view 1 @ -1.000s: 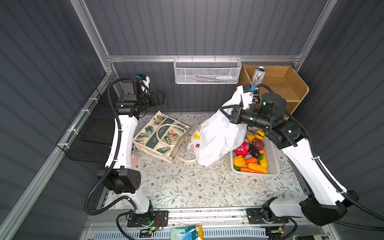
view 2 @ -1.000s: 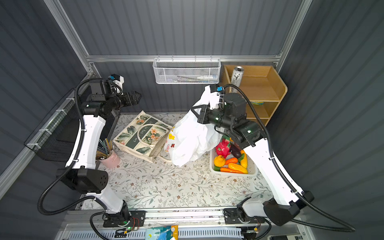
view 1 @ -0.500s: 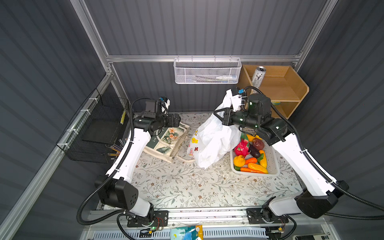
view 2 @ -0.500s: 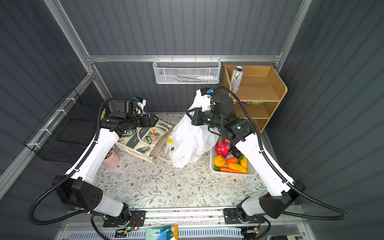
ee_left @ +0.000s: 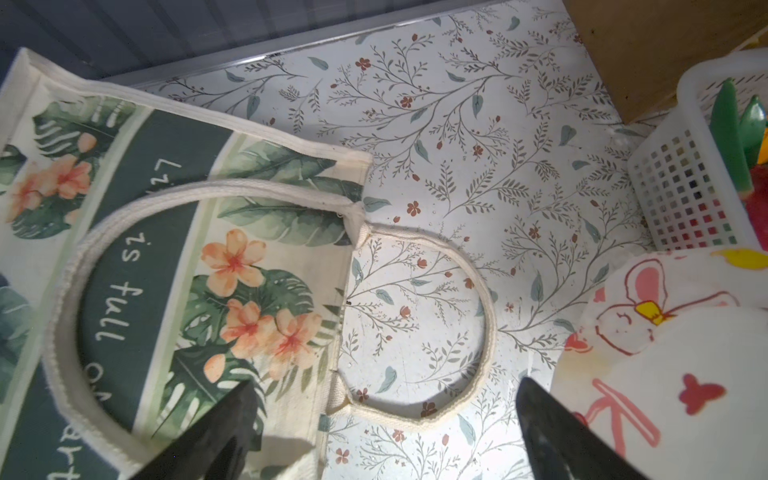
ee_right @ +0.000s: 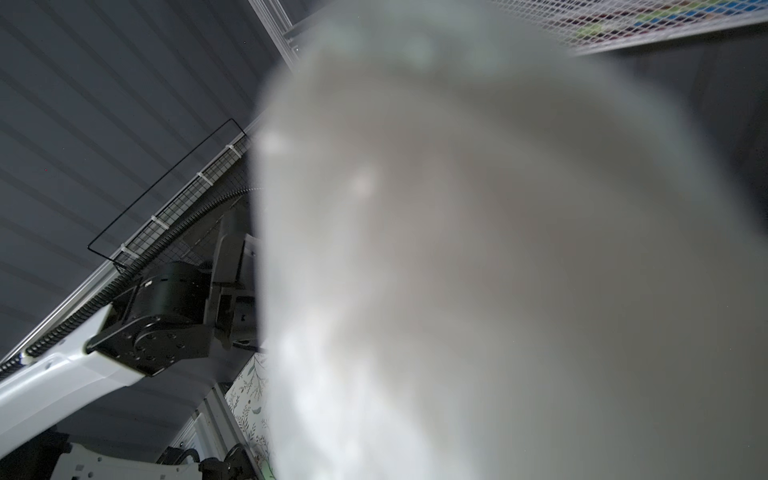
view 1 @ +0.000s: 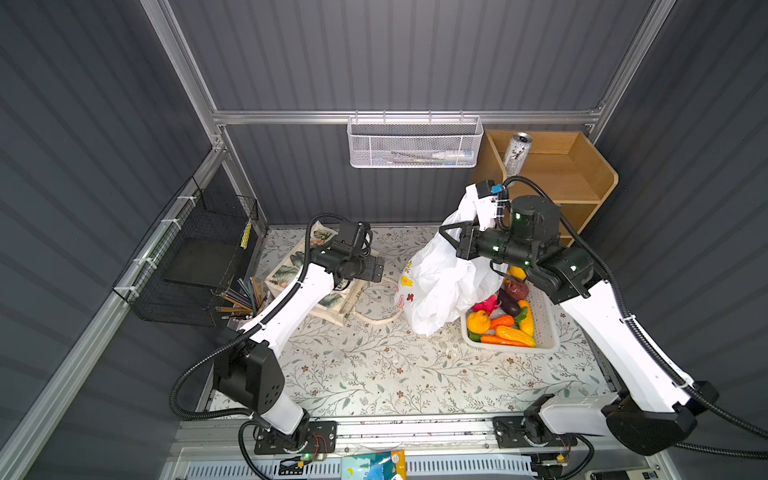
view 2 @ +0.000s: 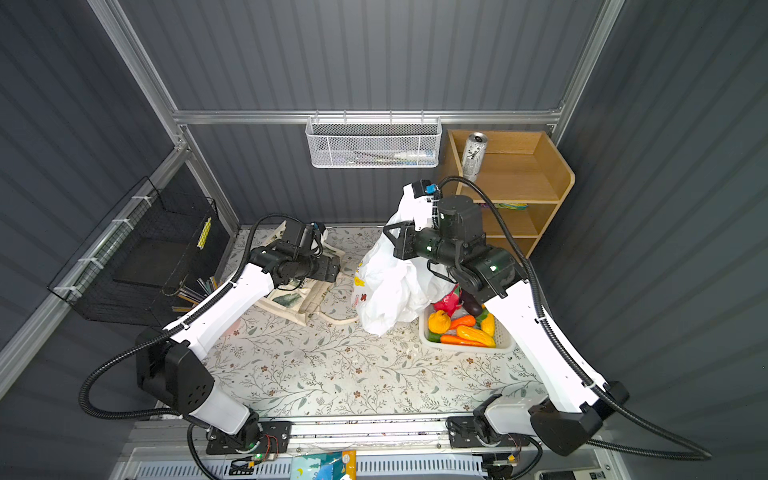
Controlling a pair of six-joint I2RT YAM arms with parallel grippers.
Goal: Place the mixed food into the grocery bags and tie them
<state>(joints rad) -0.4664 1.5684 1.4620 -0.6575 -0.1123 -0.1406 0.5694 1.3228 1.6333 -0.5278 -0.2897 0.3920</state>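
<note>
While toy fruit and vegetables [view 1: 498,328] are kept in the white basket [view 1: 546,332] at the right edge of the table [view 1: 374,374], the printed plastic bag [view 1: 436,286] beside it is held up, pinched by the closed right gripper [view 1: 451,235]. The canvas tote [view 1: 286,270] is laid flat back-left. In the left wrist view the left gripper [ee_left: 384,390] is seen spread wide, empty, over the tote handle [ee_left: 489,328].

Dark grey ribbed walls [view 1: 374,54] close me in; a white mesh basket [view 1: 415,143] hangs on the back rail [view 1: 291,117], a wooden shelf [view 1: 582,174] beside it.
</note>
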